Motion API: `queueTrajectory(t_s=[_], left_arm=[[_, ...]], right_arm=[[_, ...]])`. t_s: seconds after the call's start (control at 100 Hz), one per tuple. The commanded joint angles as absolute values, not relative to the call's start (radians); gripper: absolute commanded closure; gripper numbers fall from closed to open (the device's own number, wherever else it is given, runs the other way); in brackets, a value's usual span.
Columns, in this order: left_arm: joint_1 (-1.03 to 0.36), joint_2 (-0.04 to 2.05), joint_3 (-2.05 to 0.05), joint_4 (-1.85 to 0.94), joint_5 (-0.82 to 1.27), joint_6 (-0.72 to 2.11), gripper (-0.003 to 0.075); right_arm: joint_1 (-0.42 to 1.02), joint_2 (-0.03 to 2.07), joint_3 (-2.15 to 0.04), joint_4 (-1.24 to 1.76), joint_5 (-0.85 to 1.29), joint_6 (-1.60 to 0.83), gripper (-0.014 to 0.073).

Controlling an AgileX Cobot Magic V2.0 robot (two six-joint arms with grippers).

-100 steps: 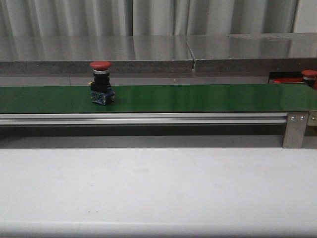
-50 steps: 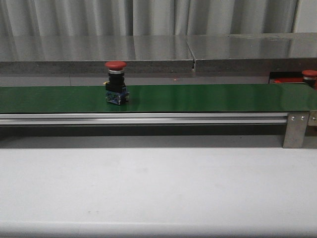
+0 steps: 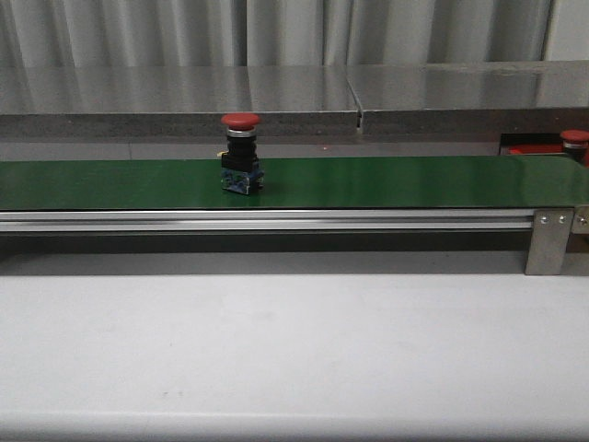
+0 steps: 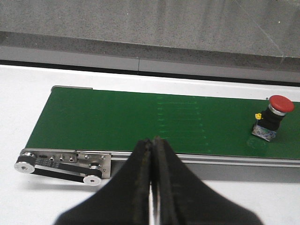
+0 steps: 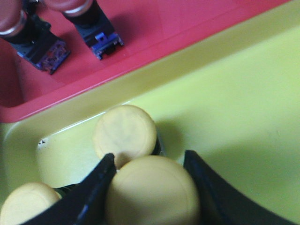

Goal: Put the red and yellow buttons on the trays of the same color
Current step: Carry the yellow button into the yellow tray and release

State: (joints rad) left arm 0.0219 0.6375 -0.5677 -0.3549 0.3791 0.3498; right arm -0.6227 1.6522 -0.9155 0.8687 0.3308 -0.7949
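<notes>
red button [image 3: 241, 152] stands alone (upright) on green belt [image 3: 386, 181].

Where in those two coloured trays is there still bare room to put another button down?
The flat yellow tray is bare across its wide floor beside the red tray's rim. Its corner is crowded: three round yellow-capped buttons cluster there, one between the right gripper fingers. The flat red tray is bare next to its two red-capped buttons.

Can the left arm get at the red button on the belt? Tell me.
Probably yes. Nothing stands between the left gripper and the red button upright on the green belt, but the jaws are shut and must open first.
</notes>
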Motion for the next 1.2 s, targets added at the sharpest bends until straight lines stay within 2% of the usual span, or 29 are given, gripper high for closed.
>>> queueTrajectory(t_s=[0.0, 0.55, 0.62, 0.79, 0.86, 1.19], left_arm=[[0.016, 0.637, -0.596, -0.375, 0.308, 0.35, 0.0739], [0.016, 0.637, -0.596, -0.375, 0.308, 0.35, 0.0739], [0.016, 0.637, -0.596, -0.375, 0.308, 0.35, 0.0739], [0.016, 0.637, -0.596, -0.375, 0.308, 0.35, 0.0739], [0.016, 0.637, -0.596, -0.375, 0.308, 0.35, 0.0739], [0.016, 0.637, -0.596, -0.375, 0.308, 0.35, 0.0739]], right_arm=[[-0.63, 1.633, -0.941, 0.892, 0.296, -0.796, 0.0377], [-0.63, 1.668, -0.939, 0.891, 0.365, -0.796, 0.0368], [-0.63, 1.668, -0.939, 0.891, 0.371, -0.796, 0.0328], [-0.63, 1.668, -0.939, 0.889, 0.373, -0.796, 0.0149], [-0.63, 1.668, -0.939, 0.889, 0.377, -0.796, 0.0109], [-0.63, 1.609, -0.939, 0.889, 0.391, -0.796, 0.0101]])
